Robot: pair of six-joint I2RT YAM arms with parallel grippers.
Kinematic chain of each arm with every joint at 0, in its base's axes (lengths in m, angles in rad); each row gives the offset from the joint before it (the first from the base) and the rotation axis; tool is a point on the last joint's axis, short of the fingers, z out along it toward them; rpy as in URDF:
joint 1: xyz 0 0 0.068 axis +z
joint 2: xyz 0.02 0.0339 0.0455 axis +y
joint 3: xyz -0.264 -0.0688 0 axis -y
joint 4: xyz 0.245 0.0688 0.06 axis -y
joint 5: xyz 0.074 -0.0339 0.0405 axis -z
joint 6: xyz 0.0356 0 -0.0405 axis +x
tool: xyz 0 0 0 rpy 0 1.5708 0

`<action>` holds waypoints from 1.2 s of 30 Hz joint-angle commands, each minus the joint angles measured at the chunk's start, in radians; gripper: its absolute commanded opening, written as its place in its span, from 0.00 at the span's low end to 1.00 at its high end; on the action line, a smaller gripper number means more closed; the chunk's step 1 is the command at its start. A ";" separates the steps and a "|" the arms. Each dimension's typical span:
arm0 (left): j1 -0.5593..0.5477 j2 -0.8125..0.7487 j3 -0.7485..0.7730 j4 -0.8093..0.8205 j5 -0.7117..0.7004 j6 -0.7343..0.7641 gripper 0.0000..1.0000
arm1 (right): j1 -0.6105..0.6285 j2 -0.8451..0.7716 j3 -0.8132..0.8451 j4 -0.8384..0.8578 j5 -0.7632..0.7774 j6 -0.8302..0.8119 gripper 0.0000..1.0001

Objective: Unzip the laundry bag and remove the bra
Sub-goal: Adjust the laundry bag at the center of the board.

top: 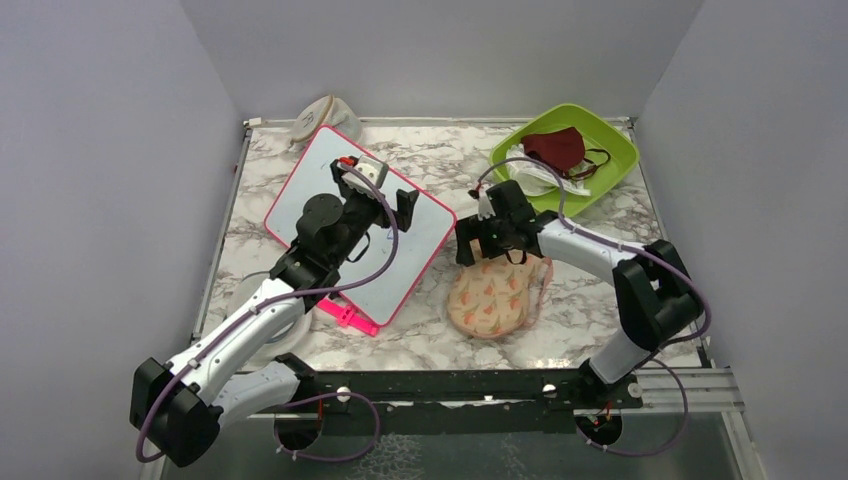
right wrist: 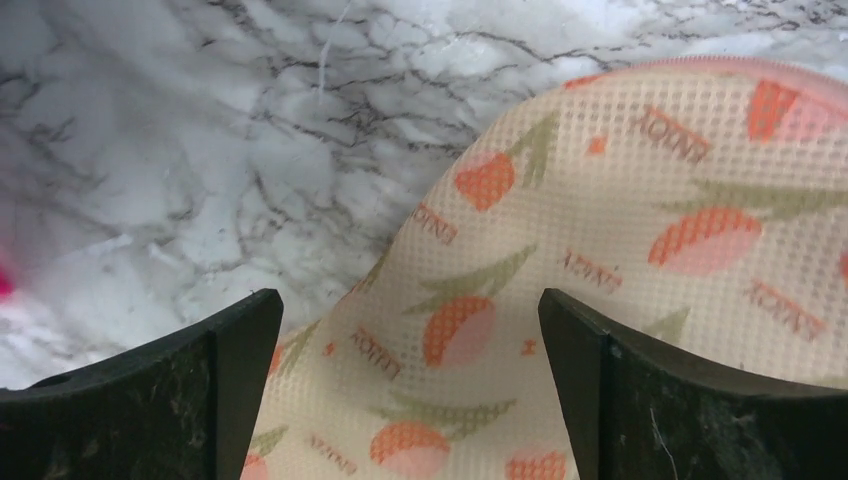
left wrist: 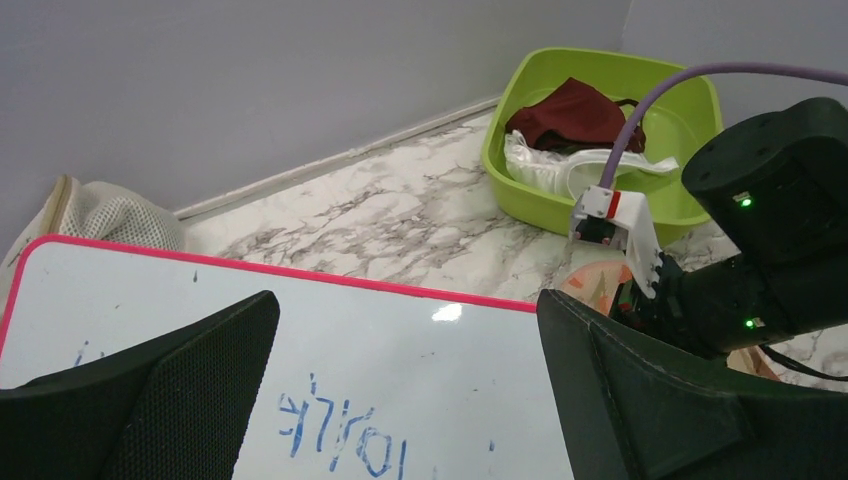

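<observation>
R end effector [right wrist: 405, 310] splayed over laundry bag [right wrist: 620, 230] | L arm [top: 250, 320] above whiteboard [top: 308, 182]

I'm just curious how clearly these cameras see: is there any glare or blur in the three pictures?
Top view: even light, sharp, only soft shadows. Left wrist view: one small glare spot on the whiteboard. Right wrist view: the print on the laundry bag is crisp, while the marble table blurs toward the left edge.

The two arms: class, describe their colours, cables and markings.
Both the left arm and right arm have white links between black joint housings, with a purple cable looped along each. Jaws are black, textured wedges. Green lights glow on the right wrist.
</observation>
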 commanded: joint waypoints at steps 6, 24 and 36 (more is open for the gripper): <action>-0.022 0.032 0.042 -0.002 0.103 -0.032 0.98 | -0.007 -0.257 -0.037 -0.190 0.111 0.130 1.00; -0.057 0.059 0.055 -0.019 0.138 -0.022 0.99 | -0.222 -0.330 -0.362 -0.044 0.059 0.324 0.97; -0.129 0.144 0.046 0.018 0.273 0.054 0.99 | -0.231 -0.086 0.003 -0.038 -0.064 0.031 0.98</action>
